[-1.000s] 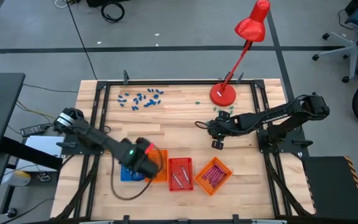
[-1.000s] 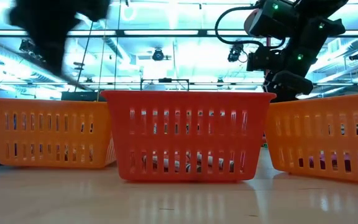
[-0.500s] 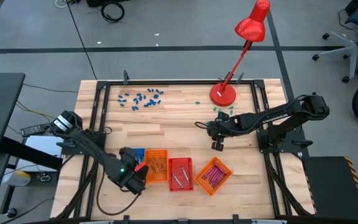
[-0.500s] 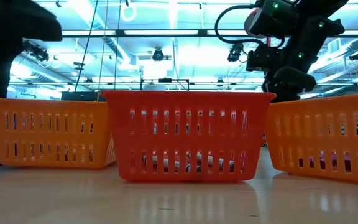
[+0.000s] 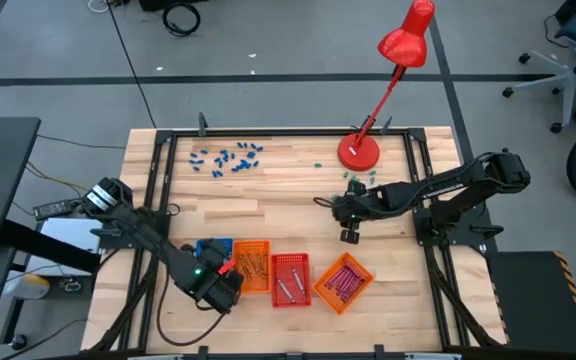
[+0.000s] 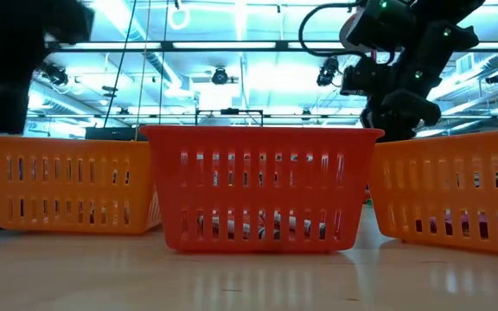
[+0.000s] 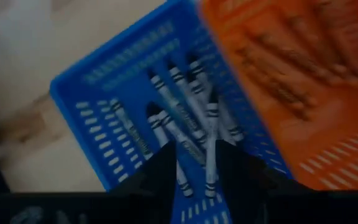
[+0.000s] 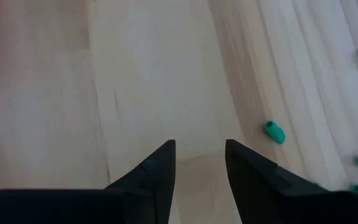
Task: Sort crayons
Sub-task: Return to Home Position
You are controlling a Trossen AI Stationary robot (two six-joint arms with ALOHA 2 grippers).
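Four small trays stand in a row near the table's near edge. The blue tray (image 5: 211,247) holds several crayons (image 7: 194,134). An orange tray (image 5: 252,265) holds orange crayons. The red tray (image 5: 290,278) holds silvery grey crayons (image 5: 288,285). A second orange tray (image 5: 342,281) holds magenta crayons (image 5: 343,278). My left gripper (image 5: 218,290) is open and empty, over the blue tray; its wrist view (image 7: 194,171) looks into that tray. My right gripper (image 5: 348,222) hangs open and empty over bare wood (image 8: 201,162) at centre right.
A red desk lamp (image 5: 359,150) stands at the far right. Stubby blue bits (image 5: 228,158) lie scattered at the far left, and stubby green bits (image 8: 274,132) lie near the lamp base and my right gripper. The middle of the table is bare wood.
My left gripper has come down over the blue tray, uncovering the orange tray beside it.
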